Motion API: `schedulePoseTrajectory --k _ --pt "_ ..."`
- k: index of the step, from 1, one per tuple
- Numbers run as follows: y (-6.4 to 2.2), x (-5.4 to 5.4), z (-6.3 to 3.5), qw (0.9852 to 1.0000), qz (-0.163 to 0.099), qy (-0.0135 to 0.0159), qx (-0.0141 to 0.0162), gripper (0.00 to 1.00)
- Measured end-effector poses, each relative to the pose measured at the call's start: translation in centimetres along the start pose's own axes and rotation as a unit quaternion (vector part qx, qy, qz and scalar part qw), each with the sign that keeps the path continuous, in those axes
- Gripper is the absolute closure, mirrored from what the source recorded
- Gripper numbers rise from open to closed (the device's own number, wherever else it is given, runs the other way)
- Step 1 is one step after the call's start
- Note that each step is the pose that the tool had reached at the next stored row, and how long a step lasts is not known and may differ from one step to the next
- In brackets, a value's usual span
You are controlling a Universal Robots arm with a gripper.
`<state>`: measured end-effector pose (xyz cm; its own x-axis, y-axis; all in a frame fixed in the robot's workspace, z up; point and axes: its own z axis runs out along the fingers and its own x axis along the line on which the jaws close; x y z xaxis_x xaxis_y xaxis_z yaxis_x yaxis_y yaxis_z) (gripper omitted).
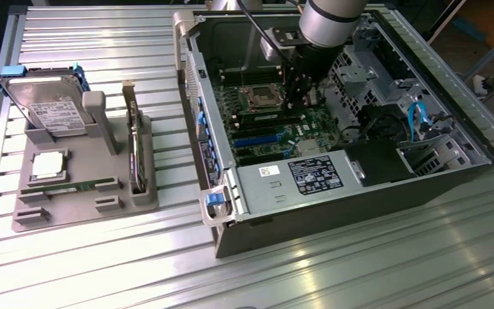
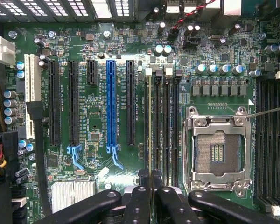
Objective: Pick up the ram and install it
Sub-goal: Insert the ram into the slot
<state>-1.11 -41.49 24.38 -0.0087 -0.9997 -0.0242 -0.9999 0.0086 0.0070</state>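
The ram [image 2: 149,121] shows edge-on as a thin pale line along the memory slot nearest the long black expansion slots on the green motherboard [image 2: 98,154]. It runs straight to my fingertips. My gripper [image 2: 152,179] is shut, its two dark fingers pressed together over the stick's top edge. In the exterior view my gripper [image 1: 296,98] reaches down into the open computer case [image 1: 316,206], just beside the empty silver processor socket [image 1: 260,96]. Further empty memory slots [image 2: 165,121] lie between the ram and the socket [image 2: 218,151].
On the exterior view's left a grey tray [image 1: 84,212] holds a hard drive [image 1: 54,106], a dark card on edge [image 1: 136,141], a square silver chip [image 1: 48,164] and a thin green strip [image 1: 58,187]. Case walls, a drive cage and cables surround the arm.
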Motion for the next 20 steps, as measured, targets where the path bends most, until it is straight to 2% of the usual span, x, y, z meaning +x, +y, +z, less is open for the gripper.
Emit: schedulePoseTrajectory --k 20 --pt "0.13 0.00 0.17 1.0000 0.000 0.0000 0.0003 0.88"
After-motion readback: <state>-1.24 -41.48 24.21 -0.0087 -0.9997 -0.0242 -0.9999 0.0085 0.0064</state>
